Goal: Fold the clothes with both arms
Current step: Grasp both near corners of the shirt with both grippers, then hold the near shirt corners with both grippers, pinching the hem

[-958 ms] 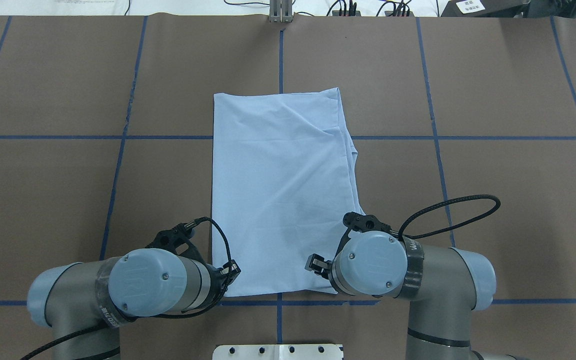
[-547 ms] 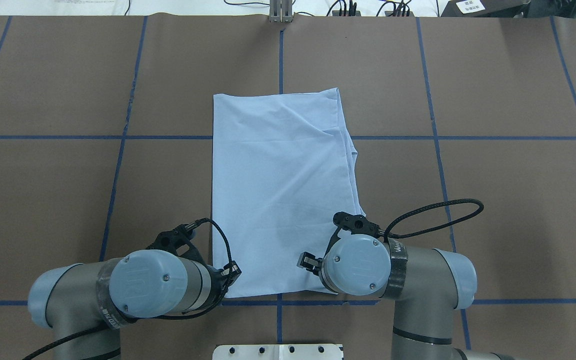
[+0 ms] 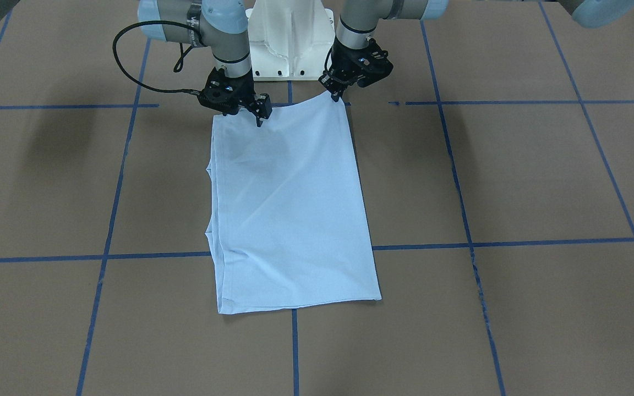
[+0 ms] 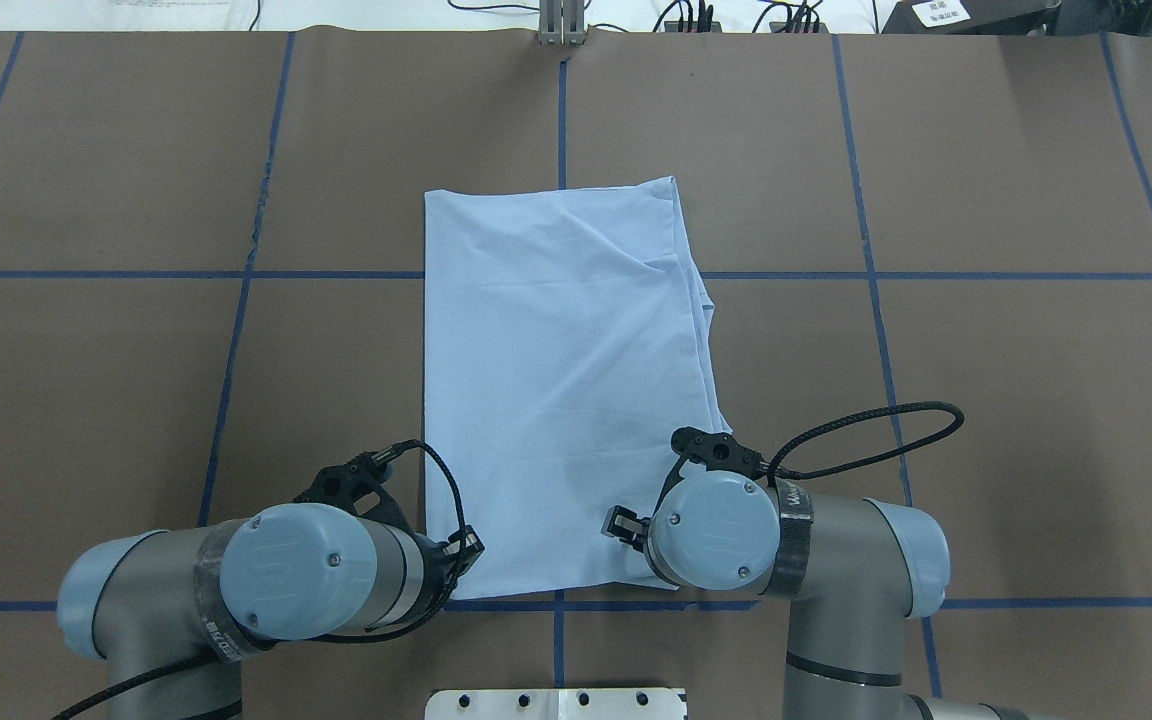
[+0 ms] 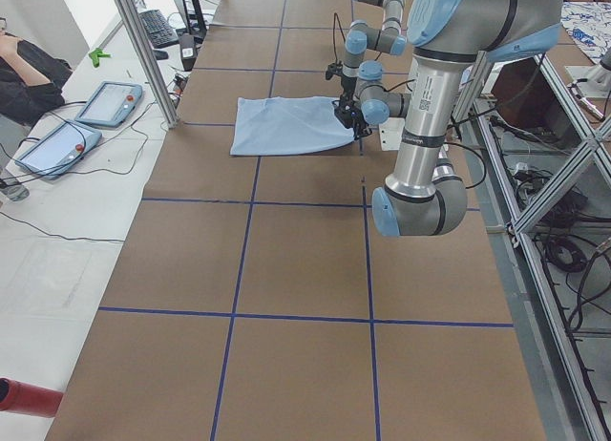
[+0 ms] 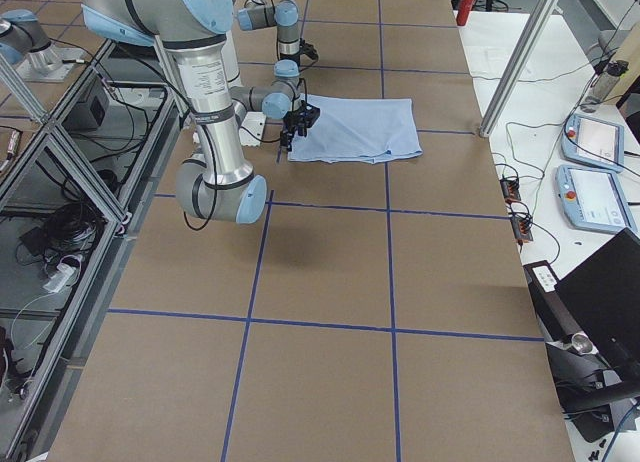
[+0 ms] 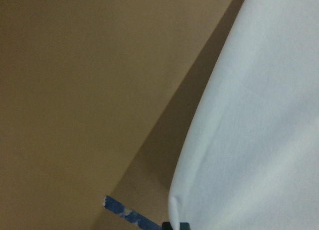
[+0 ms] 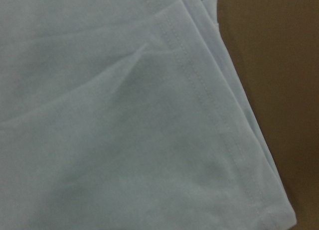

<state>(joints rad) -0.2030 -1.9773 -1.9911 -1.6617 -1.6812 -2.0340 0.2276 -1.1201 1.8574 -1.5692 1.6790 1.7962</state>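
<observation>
Light blue folded cotton T-shirt (image 4: 556, 380) lies flat at the centre of the brown table (image 4: 986, 350). Left black two-finger gripper (image 3: 337, 95) pinches its 7 o'clock corner. Right black two-finger gripper (image 3: 258, 115) sits at 5 o'clock, closure can't tell. Probably paired for a lengthwise fold.

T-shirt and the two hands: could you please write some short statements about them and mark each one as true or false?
1. The T-shirt lies folded into a long rectangle. True.
2. A chest print shows on its upper side. False: only plain light blue cloth is visible.
3. The left hand and the right hand are both at the shirt's edge nearest the robot. True.
4. The shirt lies on a white table. False: the table is brown, with blue lines.
</observation>
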